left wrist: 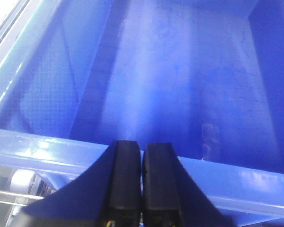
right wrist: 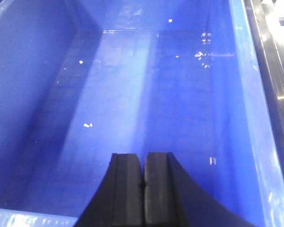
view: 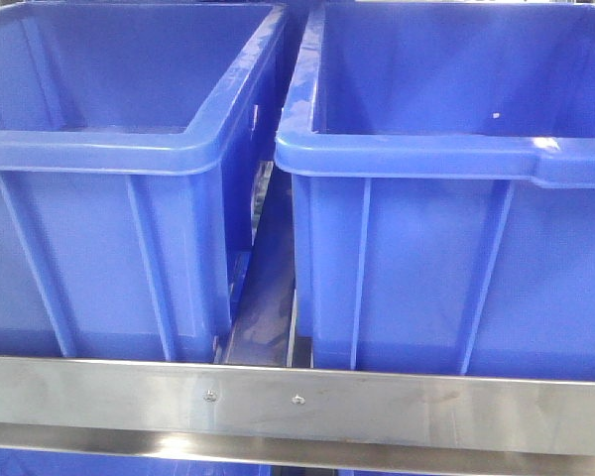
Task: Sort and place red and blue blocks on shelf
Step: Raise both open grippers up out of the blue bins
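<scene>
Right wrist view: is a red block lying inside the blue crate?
No, the crate floor shows only small white specks, and the right gripper is shut on nothing.

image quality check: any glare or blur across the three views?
Front view: glare streak on the shelf rail, crates sharp. Left wrist view: soft, hazy; bright sheen down the crate floor. Right wrist view: white specular flecks on the crate floor, rim overexposed.

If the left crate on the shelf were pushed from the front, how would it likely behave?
The left crate looks like ribbed moulded plastic, so probably stiff rather than floppy. The left wrist view shows it empty, so likely light for its size. Its wide base makes tipping unlikely; it would probably slide back on the shelf.
</scene>
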Action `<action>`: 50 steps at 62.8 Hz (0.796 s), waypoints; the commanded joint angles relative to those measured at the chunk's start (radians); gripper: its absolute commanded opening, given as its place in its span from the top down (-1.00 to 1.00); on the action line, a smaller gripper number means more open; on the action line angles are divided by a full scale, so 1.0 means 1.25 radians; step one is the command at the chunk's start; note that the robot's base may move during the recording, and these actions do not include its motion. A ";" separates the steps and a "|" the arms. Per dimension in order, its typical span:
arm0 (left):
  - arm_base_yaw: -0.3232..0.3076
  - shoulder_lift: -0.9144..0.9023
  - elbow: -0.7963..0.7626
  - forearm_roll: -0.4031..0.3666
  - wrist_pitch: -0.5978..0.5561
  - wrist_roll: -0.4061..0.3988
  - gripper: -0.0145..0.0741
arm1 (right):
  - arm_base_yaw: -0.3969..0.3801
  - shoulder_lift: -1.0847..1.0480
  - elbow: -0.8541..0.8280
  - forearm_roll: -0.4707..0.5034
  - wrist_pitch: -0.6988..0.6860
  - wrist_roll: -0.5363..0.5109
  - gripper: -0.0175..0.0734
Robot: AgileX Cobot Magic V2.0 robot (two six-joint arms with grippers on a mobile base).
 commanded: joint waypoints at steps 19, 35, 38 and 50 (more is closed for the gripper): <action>-0.001 -0.003 -0.023 -0.004 -0.059 -0.001 0.39 | 0.001 -0.001 -0.022 -0.005 -0.055 -0.007 0.51; -0.001 -0.003 -0.023 -0.004 -0.059 -0.001 0.39 | 0.001 -0.001 -0.022 -0.005 -0.055 -0.007 0.51; -0.001 -0.003 -0.023 -0.004 -0.059 -0.001 0.39 | 0.001 -0.001 -0.022 -0.005 -0.055 -0.007 0.51; -0.001 -0.003 -0.023 -0.004 -0.059 -0.001 0.39 | 0.001 0.000 -0.022 -0.005 -0.055 -0.007 0.51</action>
